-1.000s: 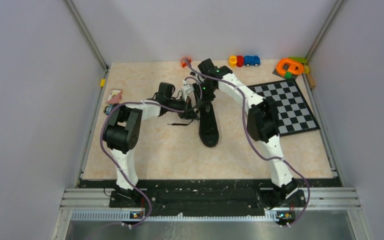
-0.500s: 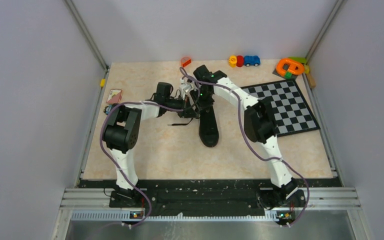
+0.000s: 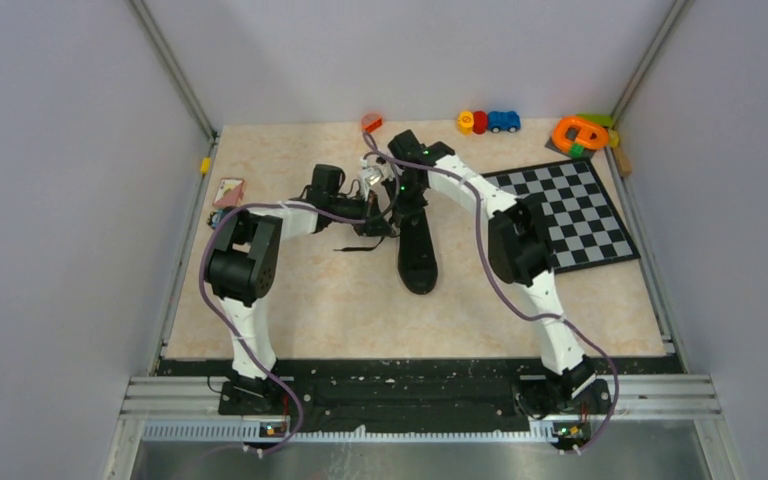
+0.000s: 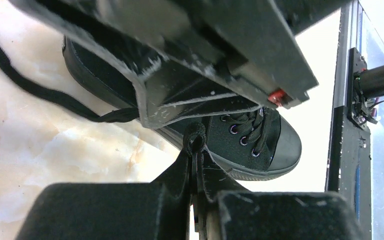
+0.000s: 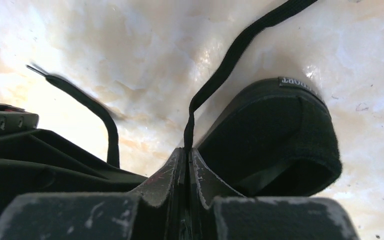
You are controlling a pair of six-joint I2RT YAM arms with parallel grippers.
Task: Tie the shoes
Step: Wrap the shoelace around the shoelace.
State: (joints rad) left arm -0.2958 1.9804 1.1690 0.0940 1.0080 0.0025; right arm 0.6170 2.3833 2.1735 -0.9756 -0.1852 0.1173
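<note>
Beige marbled tabletop (image 3: 310, 300), glossy and mottled, lies between plain grey walls, with a black rail along its near edge.

The sneaker (image 3: 419, 258) is a black canvas low-top lying mid-table, rounded toe toward the arm bases and heel toward the far wall. The left wrist view shows a smooth rubber toe cap, metal-ringed eyelets and thin flat laces (image 4: 252, 132) crossed over the tongue. The right wrist view shows a padded, fuzzy heel collar with a small woven tab; its lettering is too small to read.

The left gripper (image 4: 195, 150) has its jaws pressed together on a short fold of lace (image 4: 196, 134) just beside the shoe's flank. The right gripper (image 5: 186, 154) has its jaws pinched tight on a single lace strand (image 5: 240, 45). That strand rises from the fingertips, bends once, crosses the tabletop and is cut off at the upper edge of the picture.

A loose lace end (image 3: 358, 247) lies flat on the table to the left of the shoe.

From above, both grippers crowd over the heel end and hide it, along with most of the lacing. In the left wrist view, scuffed black housing fills the upper part and cuts off the shoe's middle. In the right wrist view, a second dark lace at left is blurred.

A checkered fabric chessboard (image 3: 565, 215) lies to the right, well apart from the shoe. A blue toy car (image 3: 504, 121) and an orange ring-shaped toy (image 3: 580, 132) rest along the far edge.
</note>
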